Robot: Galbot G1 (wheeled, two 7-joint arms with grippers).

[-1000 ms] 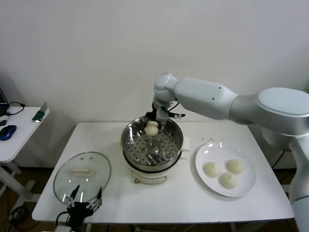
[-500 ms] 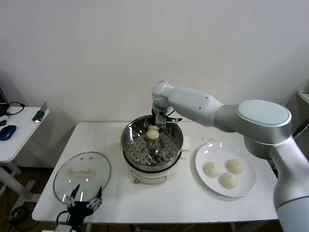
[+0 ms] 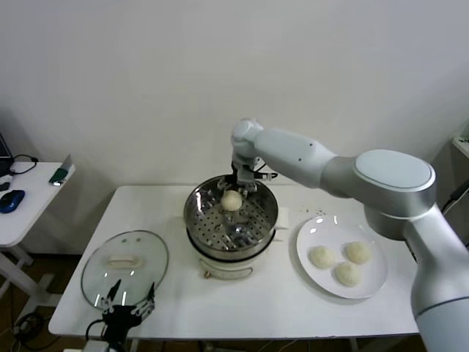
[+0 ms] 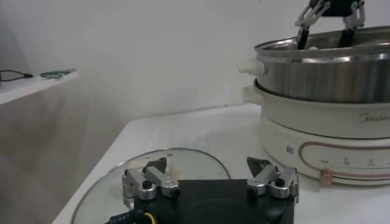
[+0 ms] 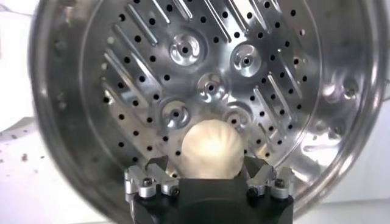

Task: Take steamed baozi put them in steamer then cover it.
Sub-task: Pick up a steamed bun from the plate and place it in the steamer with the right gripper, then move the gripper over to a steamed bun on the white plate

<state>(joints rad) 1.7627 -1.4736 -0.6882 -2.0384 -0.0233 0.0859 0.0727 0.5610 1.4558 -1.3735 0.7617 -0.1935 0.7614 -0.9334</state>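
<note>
The white table [image 3: 293, 293] carries everything, and the round shiny steel steamer [image 3: 231, 220] on its cream-white electric base stands mid-table with the right arm reaching over its far rim. Inside, on the far part of the perforated tray [image 5: 207, 85], sits one small cream-white steamed baozi [image 3: 231, 200], directly below the right gripper [image 3: 242, 182], whose fingers stand spread to either side of the bun and do not appear to clamp it, so the bun looks set down. Three more baozi [image 3: 342, 263] lie on the flat white plate [image 3: 311, 247] just beside the steamer, on the right arm's side and the nearer reach for it. The clear glass cover [image 3: 124, 265] with its cream bar handle lies flat near the left front corner, just in front of the idle left gripper [image 4: 210, 182], which is spread wide at the table edge. Only the pot's rim stands in the right gripper's way out.
</note>
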